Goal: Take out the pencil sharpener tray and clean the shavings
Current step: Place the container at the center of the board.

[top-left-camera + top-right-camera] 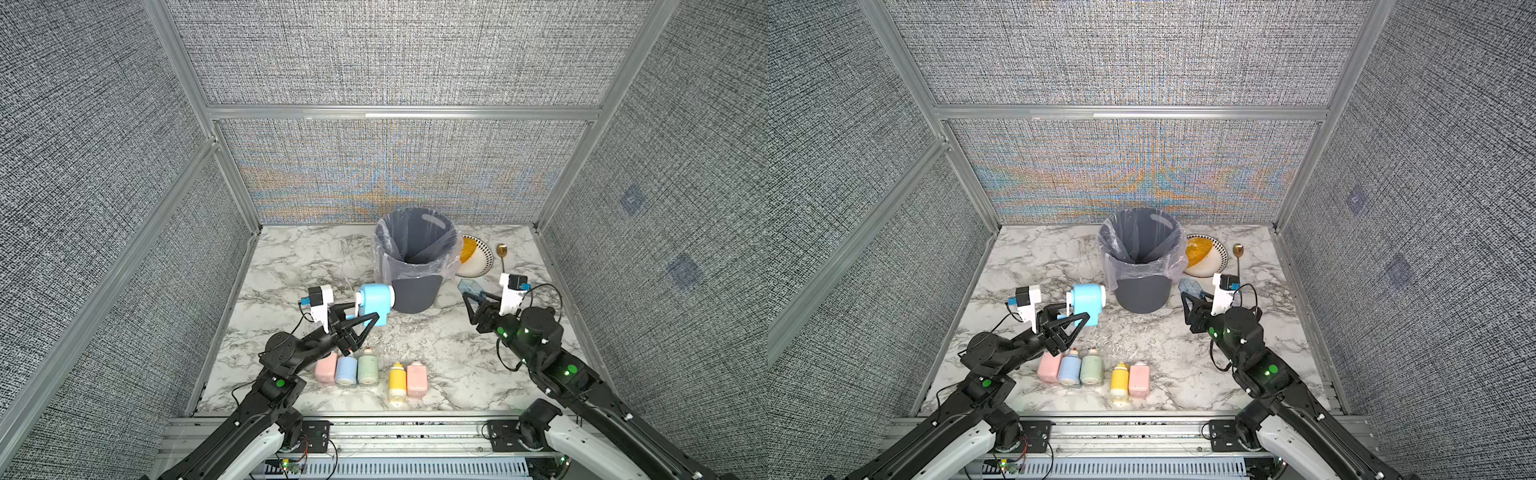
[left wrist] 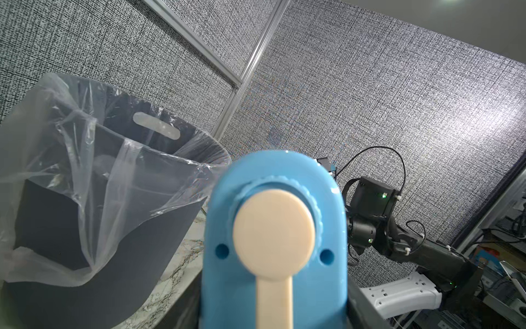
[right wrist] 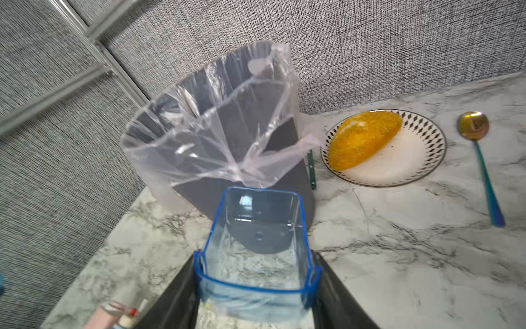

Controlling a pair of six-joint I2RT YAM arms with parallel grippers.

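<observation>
We record: left gripper (image 1: 365, 312) clamped on the blue sharpener (image 1: 376, 301). Right gripper (image 1: 474, 297) clamped on the clear tray (image 3: 256, 250), which projects forward of its jaws; lined bin (image 3: 216, 142) just beyond.

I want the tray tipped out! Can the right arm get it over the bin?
Probably yes. The right end effector grips the tray beside the bin, nothing stands between them, and the bin's mouth is open. The rim looks higher, so it must lift first.
</observation>
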